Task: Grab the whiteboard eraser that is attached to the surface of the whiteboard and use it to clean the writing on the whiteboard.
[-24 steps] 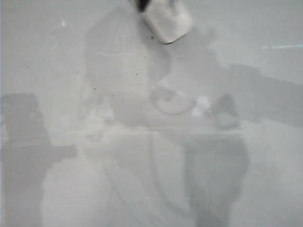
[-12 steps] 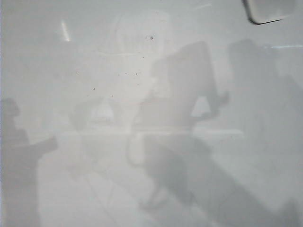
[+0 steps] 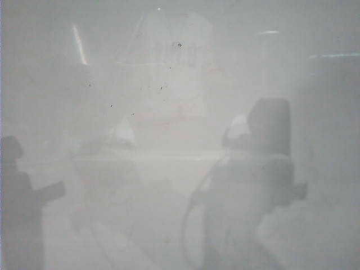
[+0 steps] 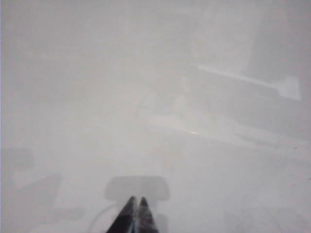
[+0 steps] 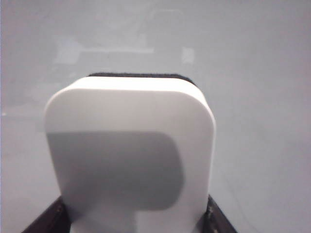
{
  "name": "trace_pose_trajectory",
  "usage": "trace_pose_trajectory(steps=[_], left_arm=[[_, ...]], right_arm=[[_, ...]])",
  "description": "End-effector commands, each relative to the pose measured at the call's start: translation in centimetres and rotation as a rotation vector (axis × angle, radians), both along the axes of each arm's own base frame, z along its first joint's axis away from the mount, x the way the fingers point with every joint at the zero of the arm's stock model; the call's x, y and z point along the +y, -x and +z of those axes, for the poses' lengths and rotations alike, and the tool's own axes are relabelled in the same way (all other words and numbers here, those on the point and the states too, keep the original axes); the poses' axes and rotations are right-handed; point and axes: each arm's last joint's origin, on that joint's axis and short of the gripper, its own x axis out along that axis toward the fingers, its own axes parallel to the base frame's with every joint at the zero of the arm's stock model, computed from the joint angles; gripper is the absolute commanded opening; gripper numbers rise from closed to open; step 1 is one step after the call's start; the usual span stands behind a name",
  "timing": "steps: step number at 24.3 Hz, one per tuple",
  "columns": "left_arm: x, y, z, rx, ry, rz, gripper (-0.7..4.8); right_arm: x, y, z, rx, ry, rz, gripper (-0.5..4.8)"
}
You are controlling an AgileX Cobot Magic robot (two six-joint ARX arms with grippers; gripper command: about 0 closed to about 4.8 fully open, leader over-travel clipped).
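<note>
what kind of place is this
Probably a robot test bench: a glossy whiteboard fills every view, the right gripper holds a whiteboard eraser, and the left gripper is shut.

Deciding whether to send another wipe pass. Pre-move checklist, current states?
1. Eraser in right hand: ok, a dark finger at each lower side, the hand shut on it.
2. Dark felt edge on the eraser's far side: ok.
3. Writing on whiteboard: cannot tell; exterior view shows only dark specks and reflections, no red letters.
4. Eraser against the board: cannot tell.
5. Left hand: ok, shut, holding nothing, above bare board.
6. Eraser in exterior view: not ok, out of frame.
</note>
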Motion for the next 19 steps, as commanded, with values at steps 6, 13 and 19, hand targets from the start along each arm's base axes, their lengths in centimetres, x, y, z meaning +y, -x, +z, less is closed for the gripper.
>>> trace_pose_trajectory(steps=[6,13,19], left_arm=[[-0.4,-0.6,-2.1,0.022,-0.037,-0.119,-0.05],[-0.5,-0.7,-3.1,0.079,-0.201,-0.151,-0.05],[-0.5,-0.7,-3.1,0.083,-0.223,-0.147,-0.05]], right_arm=[[-0.3,0.4,-3.2,-0.031,-0.043,0.071,1.47],[0.5,0.1,-5.0,-0.025,-0.030,0.161,1.48],[0.7,-0.4,-6.5,-0.005,-0.001,0.109,1.48]])
